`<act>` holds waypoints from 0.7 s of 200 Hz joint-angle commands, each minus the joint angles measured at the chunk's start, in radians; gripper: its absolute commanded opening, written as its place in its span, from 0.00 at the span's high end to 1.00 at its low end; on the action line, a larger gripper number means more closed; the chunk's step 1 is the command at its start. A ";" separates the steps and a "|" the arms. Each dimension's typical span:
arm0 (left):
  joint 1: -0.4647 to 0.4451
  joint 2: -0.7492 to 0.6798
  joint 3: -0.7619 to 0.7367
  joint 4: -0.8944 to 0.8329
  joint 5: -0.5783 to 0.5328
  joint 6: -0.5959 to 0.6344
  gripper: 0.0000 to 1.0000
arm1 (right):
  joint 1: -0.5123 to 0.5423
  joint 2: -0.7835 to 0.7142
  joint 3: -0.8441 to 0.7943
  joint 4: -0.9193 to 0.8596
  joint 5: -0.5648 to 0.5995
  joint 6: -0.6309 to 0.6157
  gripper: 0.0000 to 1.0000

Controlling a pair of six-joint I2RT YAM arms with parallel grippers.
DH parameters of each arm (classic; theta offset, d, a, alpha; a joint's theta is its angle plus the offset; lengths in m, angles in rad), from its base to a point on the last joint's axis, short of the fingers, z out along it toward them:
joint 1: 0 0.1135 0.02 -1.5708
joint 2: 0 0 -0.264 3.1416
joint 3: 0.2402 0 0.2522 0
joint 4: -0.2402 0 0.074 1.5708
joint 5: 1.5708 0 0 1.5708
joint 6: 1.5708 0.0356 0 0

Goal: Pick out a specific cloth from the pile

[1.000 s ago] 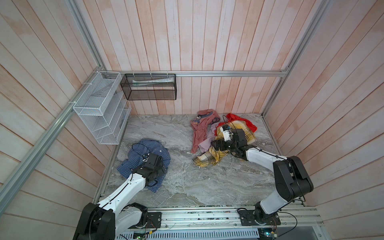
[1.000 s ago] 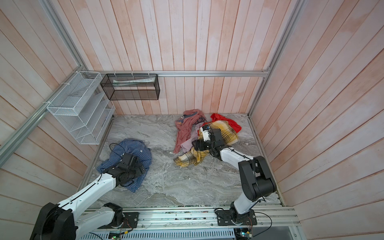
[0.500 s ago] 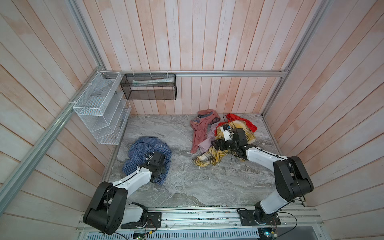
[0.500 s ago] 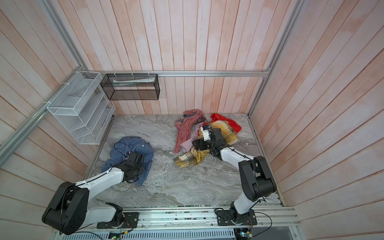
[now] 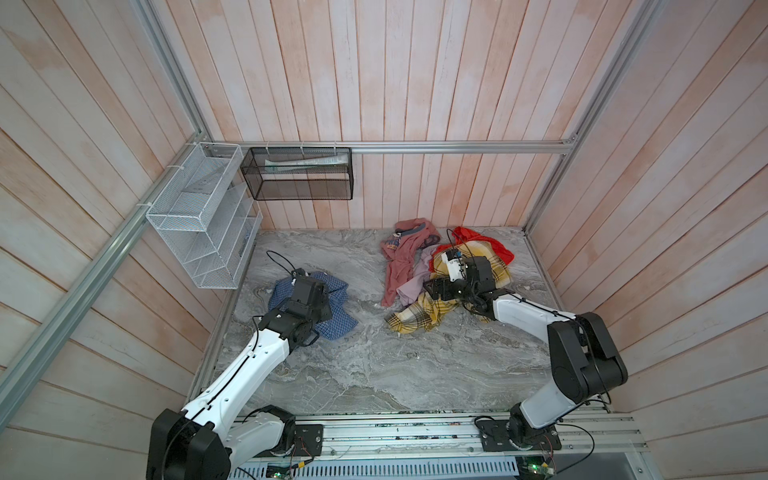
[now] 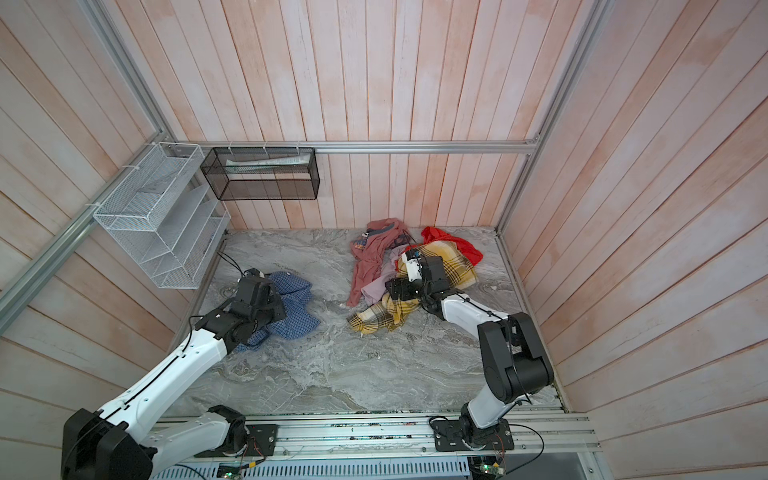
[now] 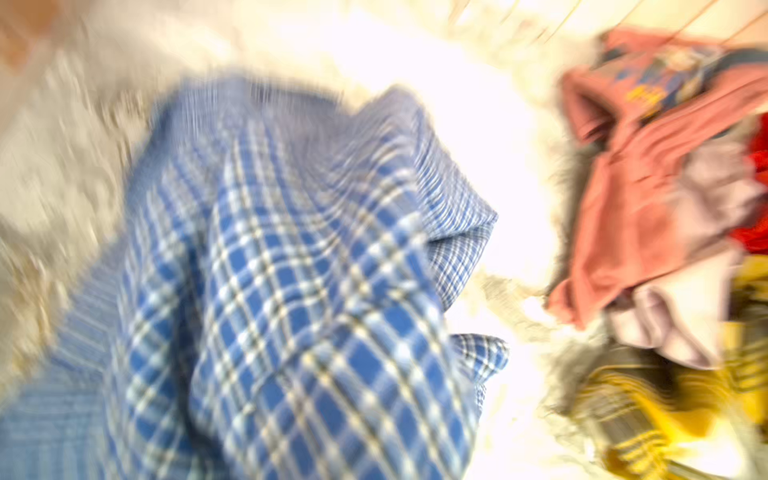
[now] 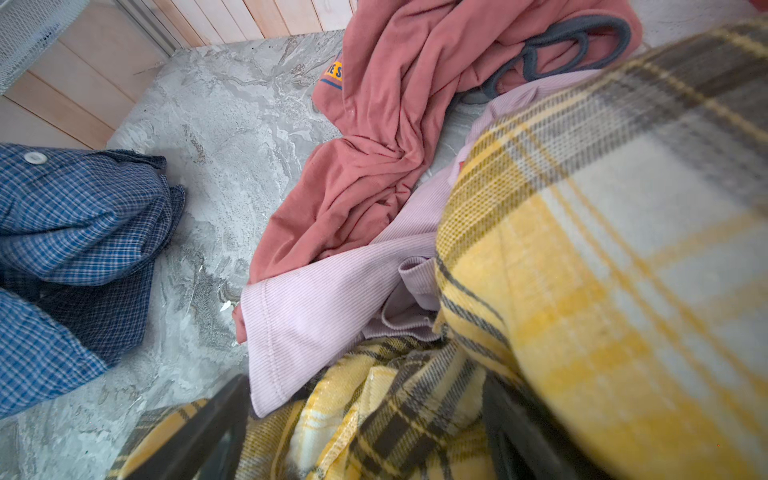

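Our left claw (image 5: 309,291), released a second ago, is now clenched over the blue shirt (image 5: 338,324), bunched on the desk (image 5: 374,365) beneath it. Our right claw (image 5: 430,289) stays released in the pile (image 5: 415,320), well apart.

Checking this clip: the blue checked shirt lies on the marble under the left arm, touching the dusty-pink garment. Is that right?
Not quite. The blue checked shirt lies on the marble under the left arm, but it is apart from the dusty-pink garment, not touching it. The right wrist view shows bare marble between them, as do both top views.
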 commanded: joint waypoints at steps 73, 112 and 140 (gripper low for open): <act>0.125 0.025 0.347 0.164 0.101 0.340 1.00 | -0.007 -0.040 -0.002 -0.010 0.005 -0.003 0.12; 0.248 0.016 0.359 0.257 0.326 0.284 1.00 | -0.007 -0.045 -0.013 0.001 0.009 0.005 0.12; 0.316 0.023 0.331 0.320 0.385 0.259 1.00 | -0.006 -0.039 -0.010 0.002 -0.004 0.012 0.12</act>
